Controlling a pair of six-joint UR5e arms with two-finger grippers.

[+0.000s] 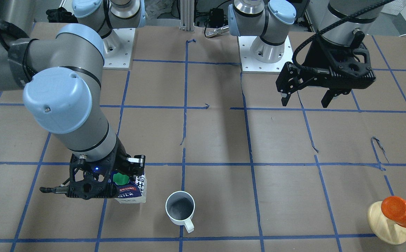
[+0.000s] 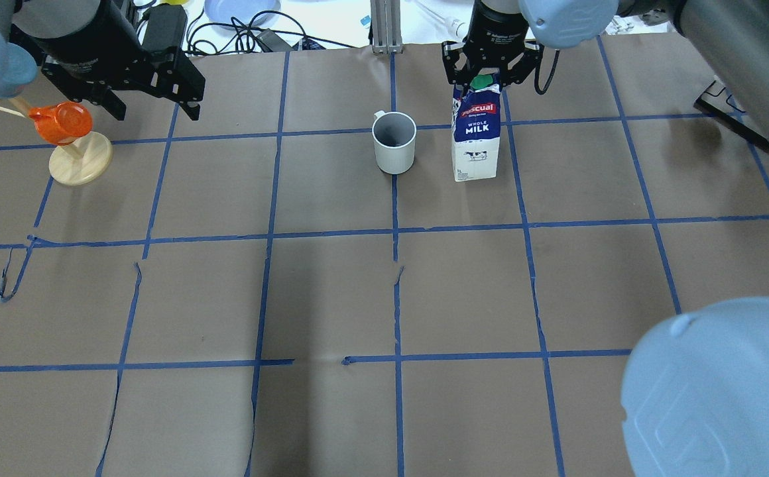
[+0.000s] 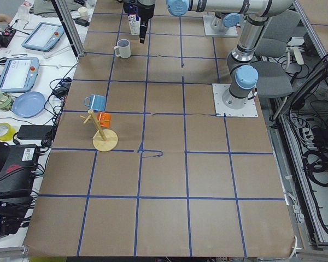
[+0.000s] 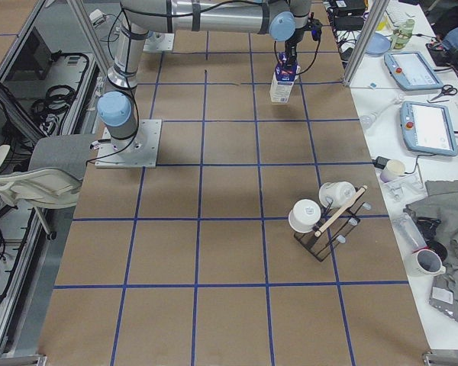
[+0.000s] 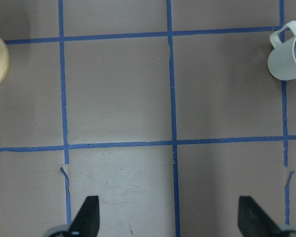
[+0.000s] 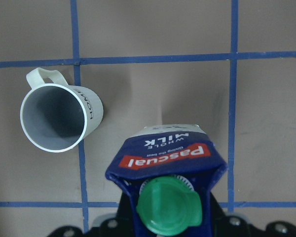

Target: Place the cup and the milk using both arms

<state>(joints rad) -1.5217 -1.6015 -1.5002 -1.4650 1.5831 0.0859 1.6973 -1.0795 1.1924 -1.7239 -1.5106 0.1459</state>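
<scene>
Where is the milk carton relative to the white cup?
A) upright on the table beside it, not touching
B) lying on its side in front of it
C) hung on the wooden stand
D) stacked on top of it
A: the milk stands upright on the table with a clear gap to the cup.

Arms (image 1: 45, 63): silver-grey tubes, light-blue joint caps (image 1: 54, 99), white bolted base plates (image 1: 248, 63); black ribbed cable (image 1: 315, 34); black skeletal left gripper (image 1: 305, 104).
</scene>
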